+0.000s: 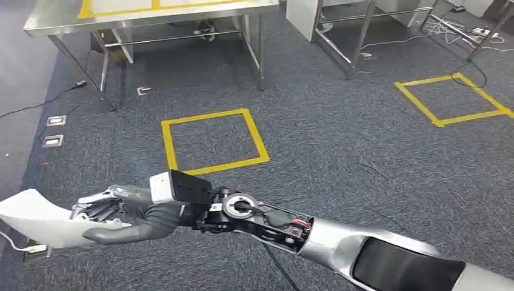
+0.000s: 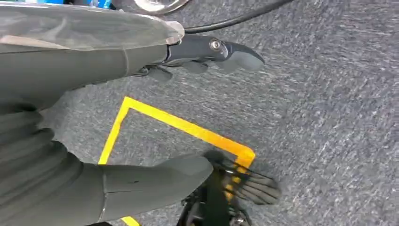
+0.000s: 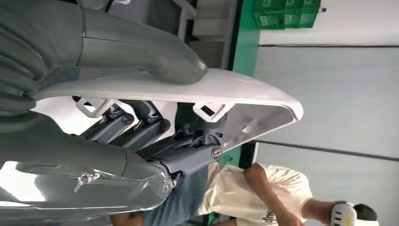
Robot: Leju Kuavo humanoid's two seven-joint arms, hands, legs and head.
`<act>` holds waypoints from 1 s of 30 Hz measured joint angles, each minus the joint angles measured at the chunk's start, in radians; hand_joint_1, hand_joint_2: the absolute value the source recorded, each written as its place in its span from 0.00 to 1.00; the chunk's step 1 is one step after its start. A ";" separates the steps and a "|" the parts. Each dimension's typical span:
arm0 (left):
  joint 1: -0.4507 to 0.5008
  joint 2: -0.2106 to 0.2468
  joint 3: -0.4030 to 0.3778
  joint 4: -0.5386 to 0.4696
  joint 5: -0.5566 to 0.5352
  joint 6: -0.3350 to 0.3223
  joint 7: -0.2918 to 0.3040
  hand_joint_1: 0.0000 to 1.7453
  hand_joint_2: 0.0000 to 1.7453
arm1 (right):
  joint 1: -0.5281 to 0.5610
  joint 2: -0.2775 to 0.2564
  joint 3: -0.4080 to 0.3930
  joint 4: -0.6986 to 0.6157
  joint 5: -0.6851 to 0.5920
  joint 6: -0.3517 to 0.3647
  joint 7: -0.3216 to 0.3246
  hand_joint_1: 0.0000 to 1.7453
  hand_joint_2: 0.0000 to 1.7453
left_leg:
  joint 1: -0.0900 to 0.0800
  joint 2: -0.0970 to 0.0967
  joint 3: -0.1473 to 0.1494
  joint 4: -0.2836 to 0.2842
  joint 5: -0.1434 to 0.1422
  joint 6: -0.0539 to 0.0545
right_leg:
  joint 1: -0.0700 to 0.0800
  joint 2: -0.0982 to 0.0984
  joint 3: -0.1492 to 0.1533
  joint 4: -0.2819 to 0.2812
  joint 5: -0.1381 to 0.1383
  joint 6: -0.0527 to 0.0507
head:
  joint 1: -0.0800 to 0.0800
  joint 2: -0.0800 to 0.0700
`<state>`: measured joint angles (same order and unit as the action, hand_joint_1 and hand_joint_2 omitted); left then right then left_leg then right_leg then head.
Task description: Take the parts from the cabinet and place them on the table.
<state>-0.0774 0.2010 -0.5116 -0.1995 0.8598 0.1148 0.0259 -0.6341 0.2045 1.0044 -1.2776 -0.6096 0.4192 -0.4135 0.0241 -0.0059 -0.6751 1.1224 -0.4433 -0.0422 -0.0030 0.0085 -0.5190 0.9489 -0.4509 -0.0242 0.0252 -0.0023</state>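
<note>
1. A dark grey carpeted floor stretches across the head view, marked with a yellow tape square at its middle and a second yellow tape square far to the right
2. A stainless steel table stands at the top left of the head view, with yellow tape lines on its top; the legs of a second steel frame stand to its right, with loose cables lying on the carpet beyond
3. The robot's silver right arm comes in from the lower right of the head view and reaches across to the lower left
4. The right hand grips a white moulded plastic part, a thin curved shell held well above the carpet at the lower left edge of the head view. In the right wrist view the grey thumb presses on the outer face of the part and the darker fingers are curled against its inner side, where small white clips stick out
5. The left hand hangs over the carpet and a corner of yellow tape; its fingers are apart and hold nothing
6. A person in a pale shirt and blue trousers shows behind the part in the right wrist view
7. Two small metal floor sockets sit in the carpet at the left of the head view
</note>
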 joint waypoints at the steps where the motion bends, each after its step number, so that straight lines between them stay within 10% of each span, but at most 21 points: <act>1: 0.000 0.001 0.000 0.000 0.000 0.000 0.000 0.00 1.00 | 0.000 0.000 0.000 0.000 0.000 0.000 0.000 1.00 1.00 | 0.002 0.003 0.046 -0.106 0.057 0.000 | 0.000 0.000 0.011 0.000 -0.008 0.004 | -0.001 0.000; 8: -0.002 -0.004 0.000 -0.001 0.000 -0.001 0.000 0.00 1.00 | -0.001 0.001 0.000 -0.001 0.000 -0.007 0.000 1.00 1.00 | -0.005 0.002 0.089 -0.178 0.042 0.051 | 0.001 -0.002 0.013 0.033 -0.054 0.043 | 0.004 0.000; 11: -0.003 -0.004 -0.001 -0.001 0.000 -0.001 0.000 0.00 1.00 | 0.001 0.001 -0.001 -0.001 0.000 -0.009 -0.001 1.00 1.00 | -0.011 0.002 0.101 -0.178 0.030 0.066 | 0.001 -0.002 -0.130 0.292 -0.158 0.049 | 0.015 0.000; 13: -0.001 -0.005 -0.001 -0.001 0.000 -0.002 0.000 0.00 1.00 | 0.006 0.000 -0.001 0.000 0.001 -0.012 0.000 1.00 1.00 | -0.013 -0.001 0.114 -0.177 0.019 0.067 | 0.001 -0.002 -0.187 0.361 -0.149 0.048 | 0.021 0.000; 17: 0.000 -0.008 -0.001 -0.001 0.000 -0.007 0.000 0.00 1.00 | 0.004 0.000 -0.001 0.000 0.003 -0.012 0.000 1.00 1.00 | -0.015 -0.006 0.158 -0.178 -0.012 0.059 | 0.007 -0.002 -0.083 0.052 0.065 0.024 | 0.034 0.000; 23: -0.003 -0.011 -0.002 -0.001 0.000 -0.007 0.000 0.00 1.00 | 0.004 0.002 -0.002 -0.003 0.004 -0.013 0.000 1.00 1.00 | -0.014 -0.001 0.163 -0.167 -0.034 0.026 | 0.005 0.002 -0.041 -0.003 0.037 0.005 | 0.026 0.000; 27: -0.003 -0.008 -0.002 -0.001 0.000 -0.007 0.000 0.00 1.00 | 0.004 0.002 -0.001 -0.002 0.004 -0.013 0.000 1.00 1.00 | -0.010 0.000 -0.016 0.135 -0.138 0.004 | 0.003 -0.002 -0.019 -0.007 0.017 -0.005 | 0.005 0.000; 30: 0.003 -0.007 -0.002 -0.001 0.000 -0.007 0.000 0.00 1.00 | 0.006 0.002 -0.001 -0.002 0.004 -0.014 0.000 1.00 1.00 | -0.005 0.000 -0.028 0.074 -0.040 0.002 | 0.002 0.003 0.011 -0.007 -0.005 -0.002 | 0.002 0.000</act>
<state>-0.0749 0.1942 -0.5135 -0.2007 0.8602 0.1076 0.0263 -0.6280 0.2064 1.0037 -1.2791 -0.6058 0.4055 -0.4131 0.0193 -0.0059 -0.7035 1.1963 -0.4831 -0.0405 -0.0009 0.0113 -0.5079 0.9417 -0.4563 -0.0266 0.0275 -0.0023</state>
